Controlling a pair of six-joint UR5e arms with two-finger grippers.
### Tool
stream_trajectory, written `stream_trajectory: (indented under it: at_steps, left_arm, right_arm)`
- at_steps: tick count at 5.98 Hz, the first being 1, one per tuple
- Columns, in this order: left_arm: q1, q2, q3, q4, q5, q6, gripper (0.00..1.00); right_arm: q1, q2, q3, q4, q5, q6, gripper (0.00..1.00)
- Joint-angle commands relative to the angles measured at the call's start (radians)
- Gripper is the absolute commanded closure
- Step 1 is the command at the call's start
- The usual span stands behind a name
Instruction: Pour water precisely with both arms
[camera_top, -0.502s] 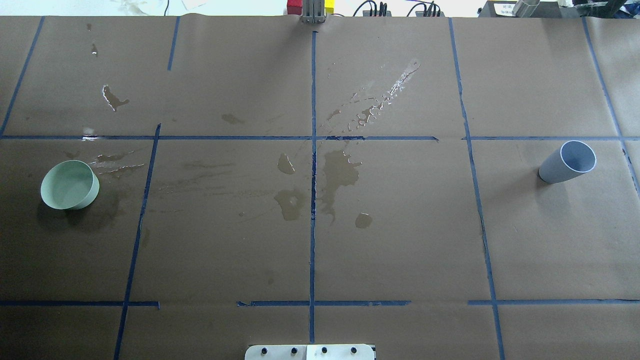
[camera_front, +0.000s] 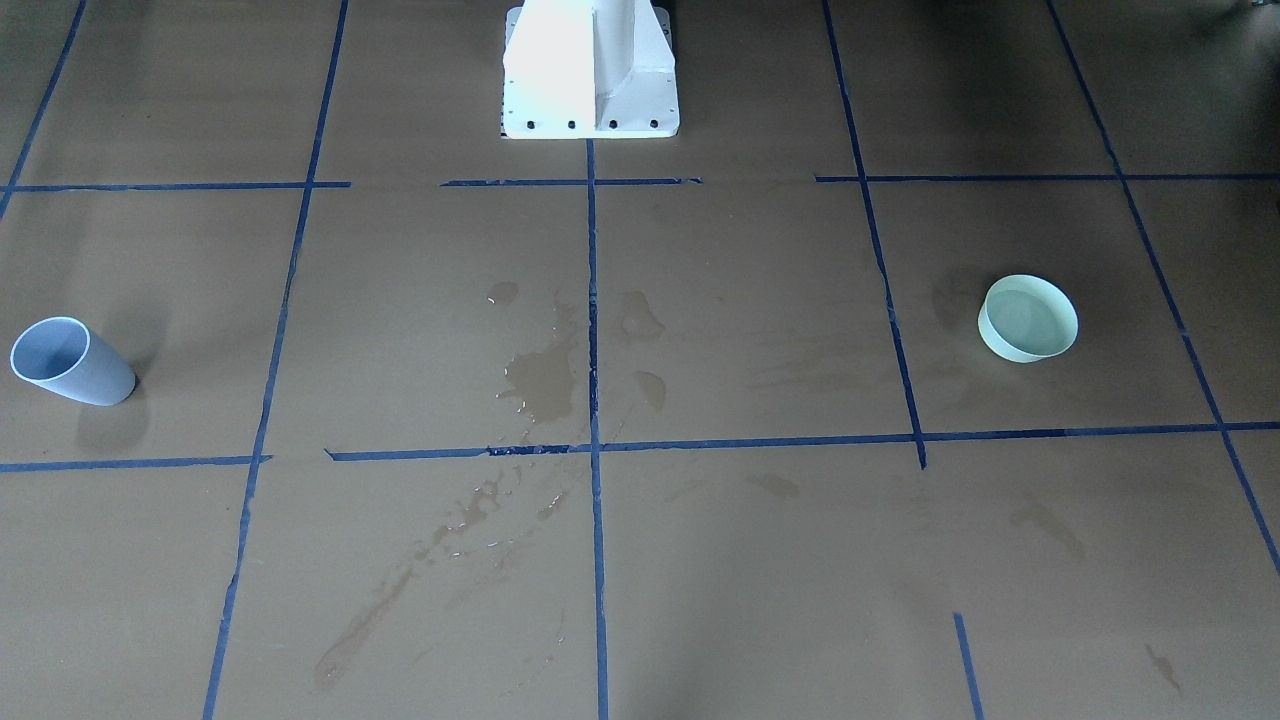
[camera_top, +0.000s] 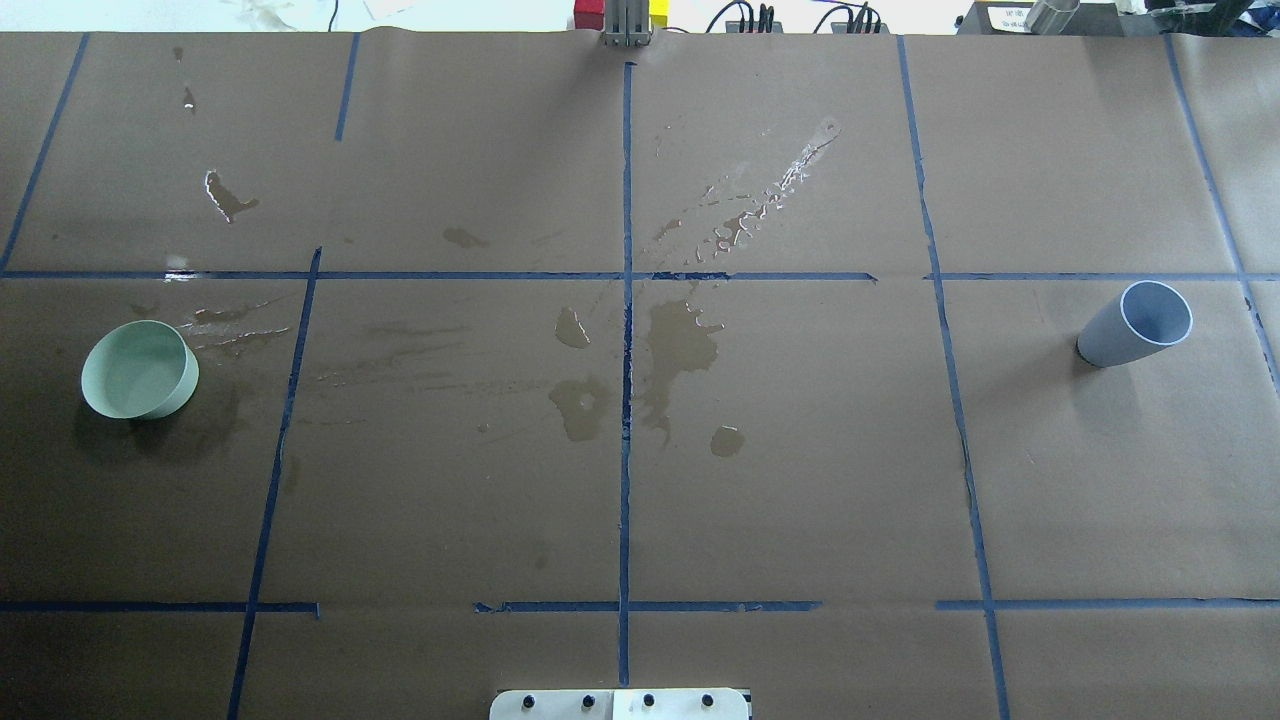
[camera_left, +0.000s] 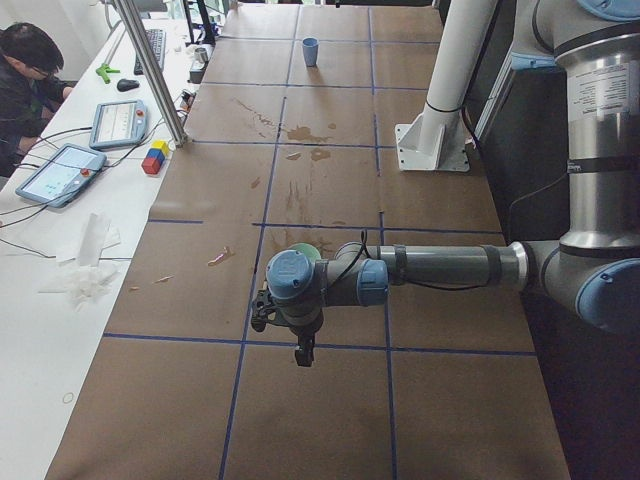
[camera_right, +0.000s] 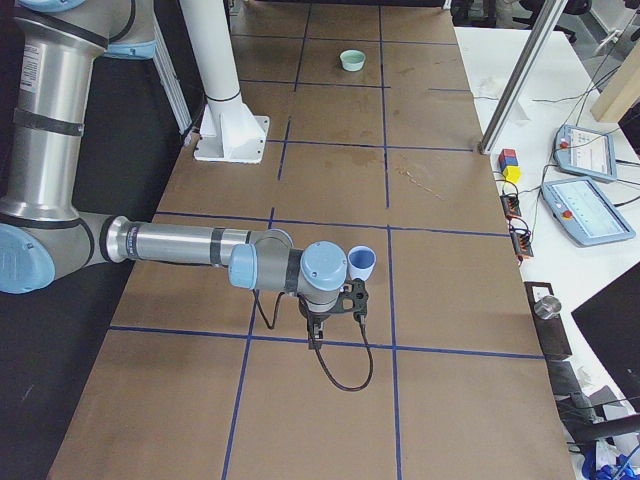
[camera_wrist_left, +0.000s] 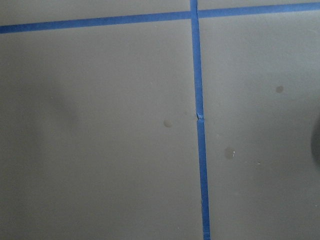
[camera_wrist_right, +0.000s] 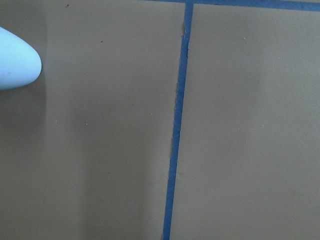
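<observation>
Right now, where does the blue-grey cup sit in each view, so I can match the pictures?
Front-facing: blue-grey cup at far left.
Overhead: far right.
Exterior left: far end, top centre.
Exterior right: centre, partly behind the right arm at its wrist.
Left wrist: not in it.
Right wrist: pale blue edge at upper left, likely the cup.
Shared landmark: white pedestal, in all four exterior views.

Blue tape lines (camera_left: 170, 338) cross the paper-covered table (camera_left: 320, 420) beneath the left pincer (camera_left: 302, 355). Far beyond the pincer stands a white pedestal (camera_left: 432, 140). Out to its side lie coloured blocks (camera_left: 154, 158) and tablets (camera_left: 55, 172), near a seated person (camera_left: 25, 75).
</observation>
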Motion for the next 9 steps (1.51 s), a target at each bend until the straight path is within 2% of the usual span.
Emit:
stream_trajectory:
  at_steps: [1,4,5,6,8,9]
  left_arm:
    - [0.013,-0.012,-0.003,-0.002,0.000,-0.011,0.00]
    - [0.013,-0.119,0.001,-0.046,-0.005,-0.002,0.00]
    - [0.019,-0.120,0.007,-0.146,-0.005,-0.003,0.00]
    - [0.110,-0.114,0.006,-0.276,-0.007,-0.123,0.00]
    - [0.303,-0.083,0.015,-0.532,0.009,-0.665,0.00]
    - [0.385,-0.080,0.026,-0.614,0.068,-0.843,0.00]
  right_arm:
    - [-0.002,0.007,0.009,0.003,0.004,0.004,0.00]
    - [-0.002,0.042,-0.005,0.041,-0.002,0.008,0.00]
    - [-0.002,0.041,-0.021,0.155,-0.002,-0.016,0.00]
    - [-0.002,0.038,-0.043,0.270,0.006,0.014,0.00]
    - [-0.012,0.039,-0.043,0.273,0.001,0.056,0.00]
    - [-0.012,0.038,-0.043,0.276,0.001,0.056,0.00]
